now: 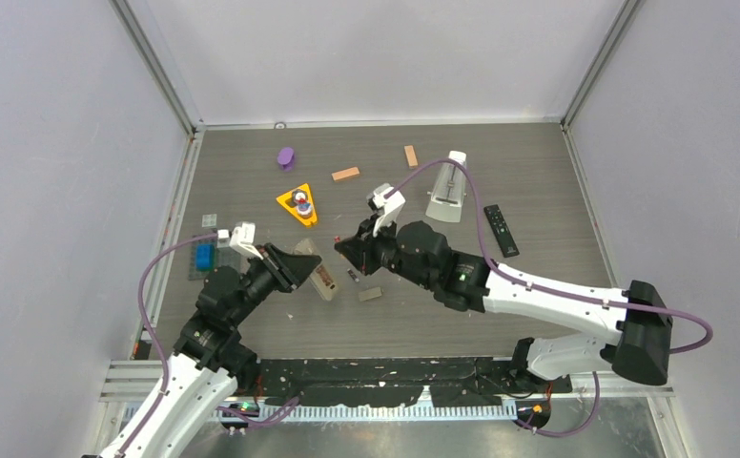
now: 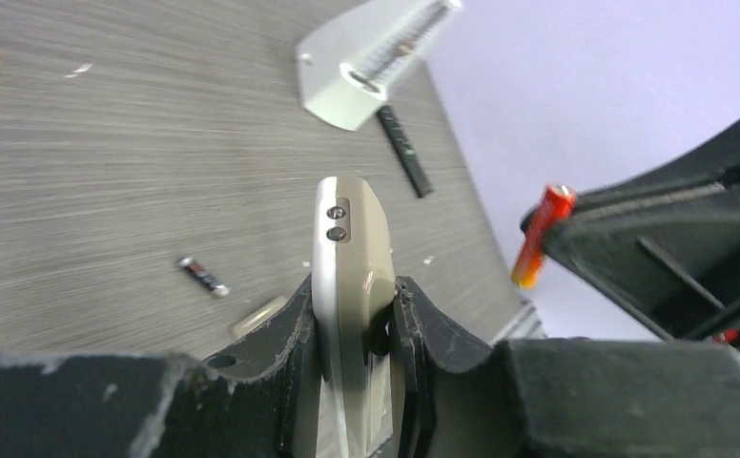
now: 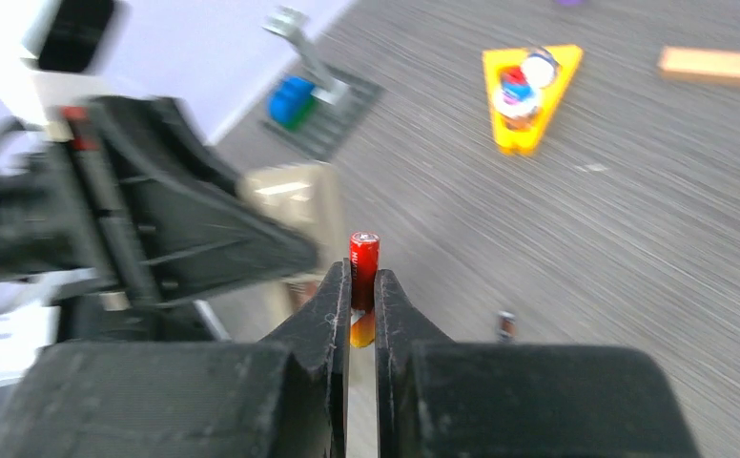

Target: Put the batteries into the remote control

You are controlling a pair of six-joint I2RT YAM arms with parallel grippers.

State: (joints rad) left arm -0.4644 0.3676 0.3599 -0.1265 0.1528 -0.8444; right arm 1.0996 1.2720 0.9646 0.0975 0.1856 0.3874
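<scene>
**Left gripper**: the two fingers press against the opposite faces of the beige remote control. The remote stands on edge between them, and its rounded end projects past the fingertips. Two small dark recesses show on the exposed end.

**Right gripper**: the fingers are closed almost together and pinch the red-orange battery by its lower part. The battery stands upright, with its top end clear above the fingertips. In the left wrist view it sits to the right of the left fingers, near the beige remote control but apart from it.

**Beyond the left fingertips**
- A dark battery lies flat on the table, to the left.
- A small beige flat piece lies between the dark battery and the fingers.
- A black remote lies farther ahead, with a white wedge-shaped stand near its far end.

**Beyond the right fingertips**
- A yellow triangular tray holding small coloured pieces lies ahead and to the right.
- An orange-brown block lies farther right.
- A blue block sits on a grey plate, ahead and to the left.
</scene>
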